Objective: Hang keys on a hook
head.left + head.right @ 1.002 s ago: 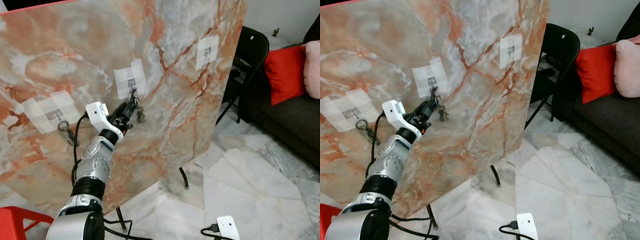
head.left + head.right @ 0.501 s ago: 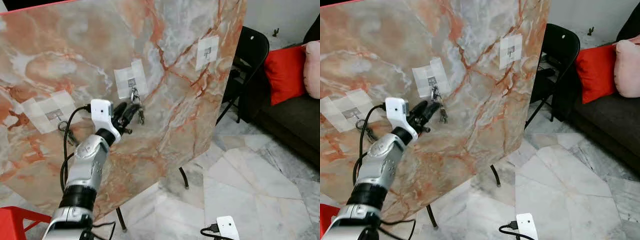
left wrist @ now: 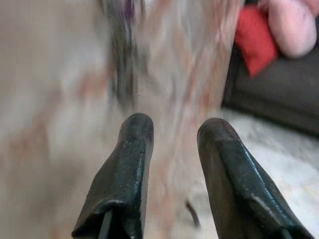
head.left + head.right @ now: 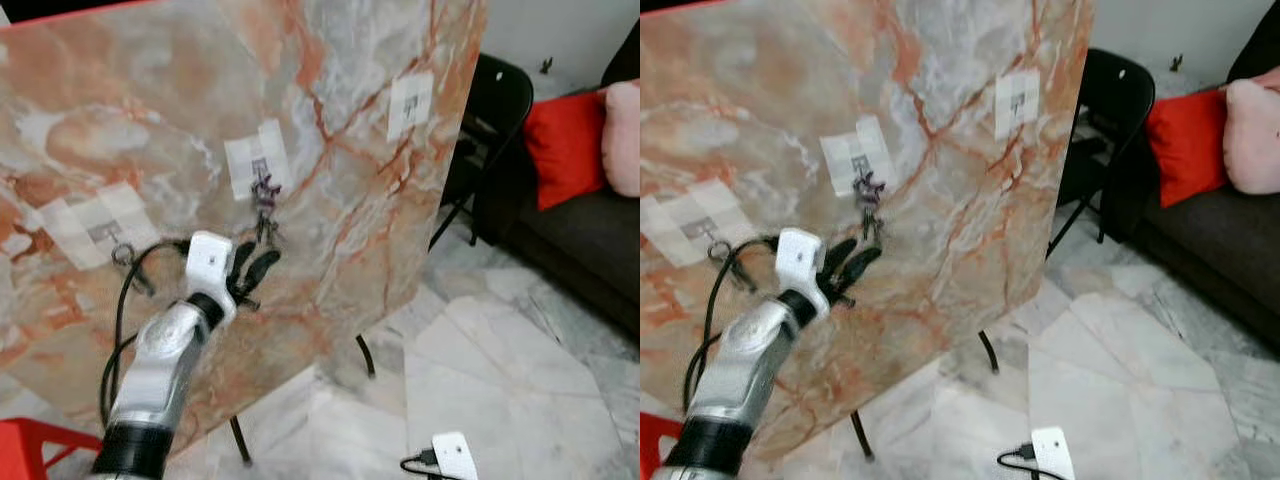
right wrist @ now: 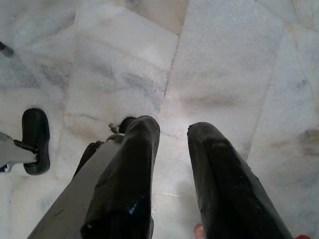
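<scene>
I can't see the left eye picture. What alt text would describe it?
A bunch of keys hangs from the middle hook on a tilted marble-patterned board, with the robot's open left gripper just below it. Another key ring hangs further left; a black chair stands behind.

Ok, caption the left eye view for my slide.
Left gripper open just below the keys, which hang from the middle hook on a marble-patterned board.

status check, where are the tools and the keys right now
Left tool open, empty, just below the keys. Keys hanging on the middle hook of the marble board. Right tool idle over floor. Nothing in the way.
</scene>
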`<state>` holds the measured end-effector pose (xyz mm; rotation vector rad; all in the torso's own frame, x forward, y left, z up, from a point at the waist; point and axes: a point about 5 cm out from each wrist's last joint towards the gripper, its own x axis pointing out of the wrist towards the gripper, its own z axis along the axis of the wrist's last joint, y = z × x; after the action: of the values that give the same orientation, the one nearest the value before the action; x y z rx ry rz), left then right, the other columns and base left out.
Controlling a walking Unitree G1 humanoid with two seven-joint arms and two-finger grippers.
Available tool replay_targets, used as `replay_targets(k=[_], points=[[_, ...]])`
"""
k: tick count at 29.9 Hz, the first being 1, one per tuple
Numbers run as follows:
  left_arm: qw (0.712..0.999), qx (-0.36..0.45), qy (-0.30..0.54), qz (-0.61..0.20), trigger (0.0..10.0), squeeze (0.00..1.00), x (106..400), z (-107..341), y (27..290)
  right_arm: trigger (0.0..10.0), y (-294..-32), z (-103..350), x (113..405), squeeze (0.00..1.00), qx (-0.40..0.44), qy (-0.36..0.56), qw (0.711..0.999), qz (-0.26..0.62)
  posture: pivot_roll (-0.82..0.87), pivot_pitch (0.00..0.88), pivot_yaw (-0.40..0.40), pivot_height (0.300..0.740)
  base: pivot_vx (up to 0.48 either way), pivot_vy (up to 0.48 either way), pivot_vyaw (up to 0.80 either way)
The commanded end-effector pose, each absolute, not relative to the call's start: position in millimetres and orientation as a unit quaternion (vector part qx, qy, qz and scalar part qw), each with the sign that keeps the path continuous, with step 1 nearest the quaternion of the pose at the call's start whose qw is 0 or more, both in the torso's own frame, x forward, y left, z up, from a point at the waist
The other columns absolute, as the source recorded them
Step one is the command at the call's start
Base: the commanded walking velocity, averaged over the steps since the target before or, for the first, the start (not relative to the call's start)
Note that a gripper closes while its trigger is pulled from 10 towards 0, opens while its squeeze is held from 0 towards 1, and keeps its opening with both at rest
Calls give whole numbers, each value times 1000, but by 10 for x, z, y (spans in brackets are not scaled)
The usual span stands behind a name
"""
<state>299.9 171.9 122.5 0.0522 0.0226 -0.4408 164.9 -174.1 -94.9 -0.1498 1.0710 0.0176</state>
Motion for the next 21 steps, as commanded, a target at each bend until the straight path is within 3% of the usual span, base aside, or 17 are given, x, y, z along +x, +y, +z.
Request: replay_targets(k=[1, 5, 11, 15, 21], points=[[969, 50, 48, -236, 10000, 0, 2863, 1095, 1739, 10000, -1743, -951, 1645, 0, -72, 510, 857, 9, 13, 0, -7, 740, 0, 0, 0], [958, 83, 151, -231, 10000, 0, 2613, 684, 1920, 10000, -1744, -950, 1646, 0, -73, 511, 856, 10, 26, 0, -9, 740, 0, 0, 0], [942, 90, 290, -146, 10000, 0, 2390, 70, 2215, 10000, -1735, -952, 1645, 0, -73, 512, 856, 11, 15, 0, -2, 740, 0, 0, 0], [937, 81, 324, -105, 10000, 0, 2311, -96, 2302, 10000, -1735, -952, 1645, 0, -72, 511, 856, 9, 13, 0, -2, 740, 0, 0, 0], [894, 122, 427, -56, 10000, 0, 1993, -543, 2411, 10000, -1736, -952, 1644, 0, -70, 511, 857, 9, 21, 0, -6, 740, 0, 0, 0]])
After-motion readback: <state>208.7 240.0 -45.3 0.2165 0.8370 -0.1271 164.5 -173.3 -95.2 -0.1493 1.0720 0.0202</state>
